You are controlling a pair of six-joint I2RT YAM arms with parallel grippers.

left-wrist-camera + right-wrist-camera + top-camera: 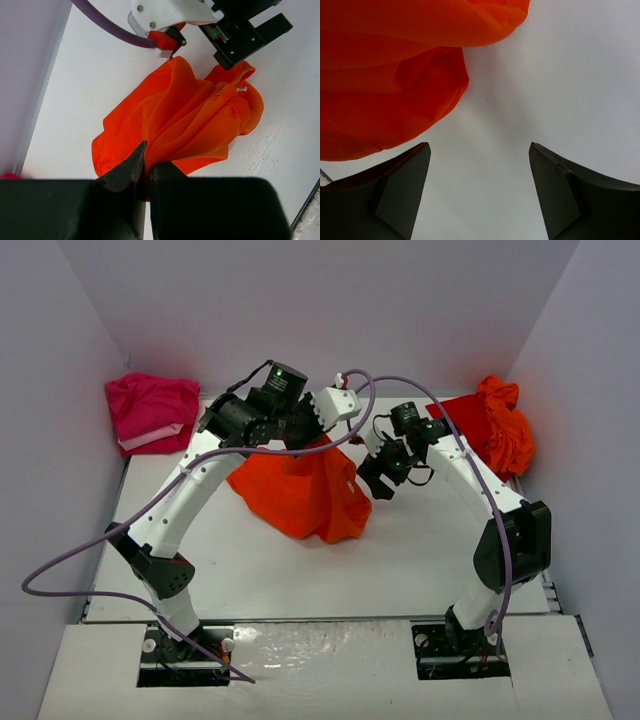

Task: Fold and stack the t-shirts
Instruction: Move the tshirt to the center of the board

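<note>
An orange t-shirt (300, 490) hangs bunched from my left gripper (312, 437) over the middle of the table, its lower part resting on the surface. In the left wrist view my left gripper (146, 160) is shut on a fold of the orange t-shirt (190, 120). My right gripper (372, 480) is open and empty just right of the shirt. In the right wrist view my right gripper (479, 146) is above bare table with the shirt (390, 80) at the upper left. A pink t-shirt (150, 410) lies folded at the back left. Another orange-red t-shirt (495, 425) lies crumpled at the back right.
The white table (420, 550) is walled by pale panels on the left, back and right. A purple cable (370, 390) loops from the left arm over to the right arm.
</note>
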